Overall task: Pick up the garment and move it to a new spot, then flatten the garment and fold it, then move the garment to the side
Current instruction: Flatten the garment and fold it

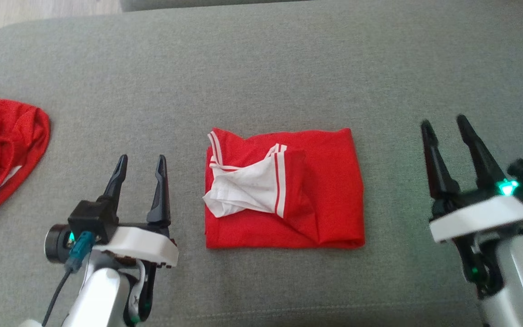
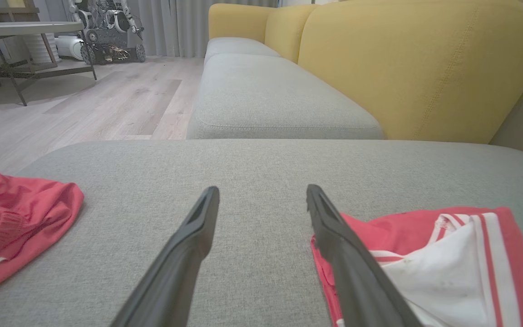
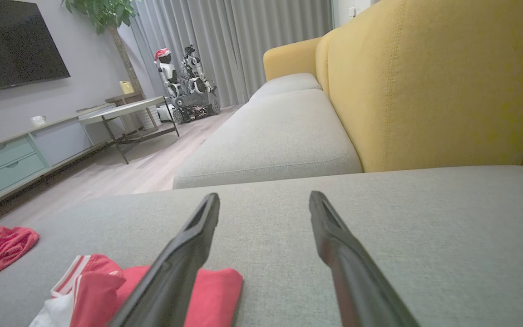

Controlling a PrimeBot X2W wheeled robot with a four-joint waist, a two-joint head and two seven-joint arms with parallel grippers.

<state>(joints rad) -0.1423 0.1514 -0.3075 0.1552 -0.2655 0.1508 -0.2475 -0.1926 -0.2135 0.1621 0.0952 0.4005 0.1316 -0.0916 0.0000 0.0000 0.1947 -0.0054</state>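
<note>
Left claw [image 1: 142, 159] and right claw [image 1: 444, 121] stand released, empty, flanking the folded red-and-white soft fabric garment [image 1: 316, 181] lying mid grey sofa cushion [image 1: 261, 68]. Light, limp, probably slippery: pinch all layers at a folded edge.

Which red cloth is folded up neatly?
The middle red garment, a flat rectangle with white trim showing. The other red garment at the left edge is crumpled.

Two red garments [image 1: 325, 181], four fingers [image 1: 160, 190]

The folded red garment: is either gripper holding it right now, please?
No, the left gripper and right gripper stand open either side of the garment.
</note>
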